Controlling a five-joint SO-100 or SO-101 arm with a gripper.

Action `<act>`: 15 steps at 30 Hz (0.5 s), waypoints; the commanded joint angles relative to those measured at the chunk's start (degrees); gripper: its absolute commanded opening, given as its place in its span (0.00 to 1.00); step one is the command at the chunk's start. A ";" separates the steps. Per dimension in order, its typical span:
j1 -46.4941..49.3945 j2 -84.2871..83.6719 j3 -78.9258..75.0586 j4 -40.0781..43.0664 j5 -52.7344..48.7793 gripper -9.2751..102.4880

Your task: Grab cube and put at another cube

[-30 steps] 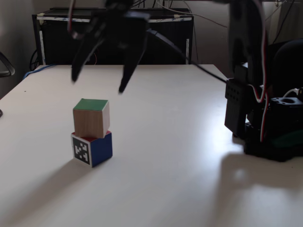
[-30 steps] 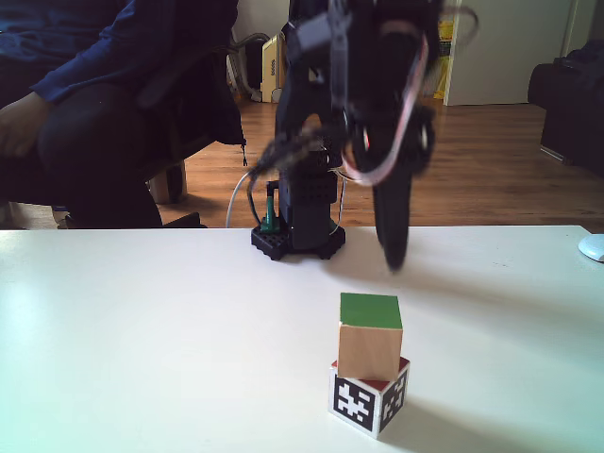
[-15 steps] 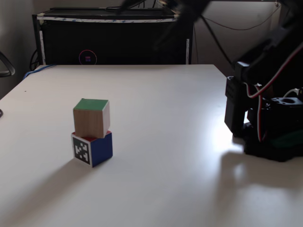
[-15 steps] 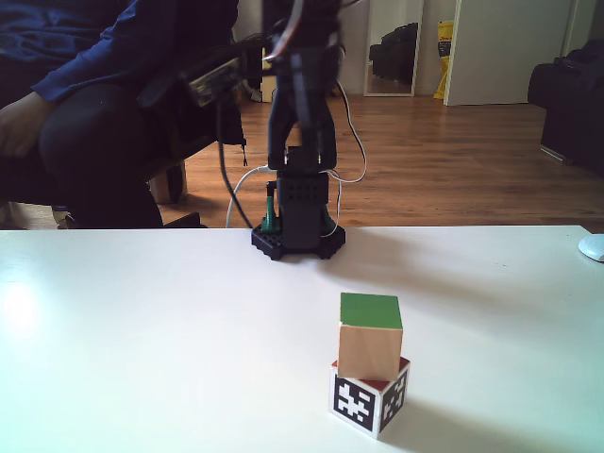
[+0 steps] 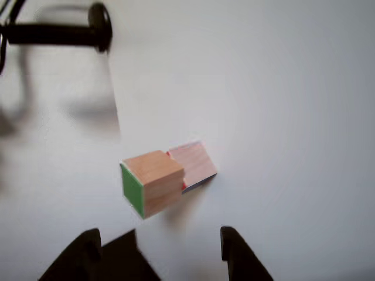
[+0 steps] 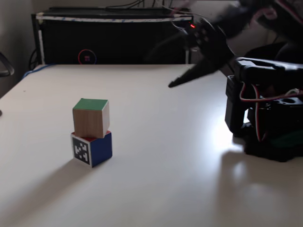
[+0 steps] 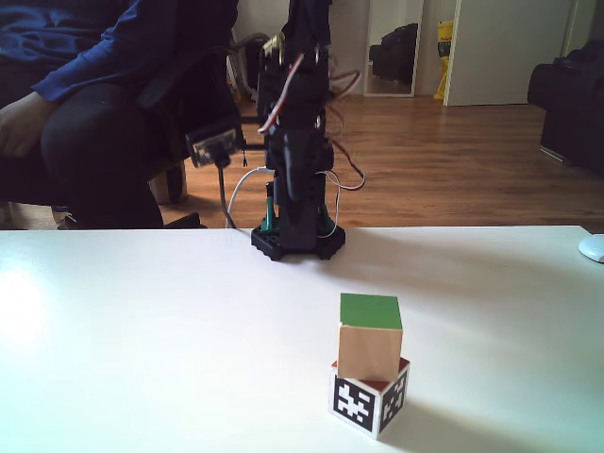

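Two cubes form one stack on your white table (image 6: 165, 156). In the other view, the cube (image 5: 151, 181) with its green face lies against another cube (image 5: 192, 163), and the gripper (image 5: 161, 249) shows spread, empty fingers at the bottom edge. In a fixed view, the cube (image 6: 90, 117) rests on another cube (image 6: 92, 148); the gripper (image 6: 177, 82) is blurred, probably released. In another fixed view, the stack (image 7: 369, 363) stands well apart from the arm (image 7: 294, 142); a seated person (image 7: 85, 85) is behind.
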 commanded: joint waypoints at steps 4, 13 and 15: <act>0.44 2.55 11.60 -3.60 0.09 0.21; -2.20 2.55 18.19 -5.71 -1.14 0.08; -2.29 2.55 18.19 -5.71 -1.14 0.08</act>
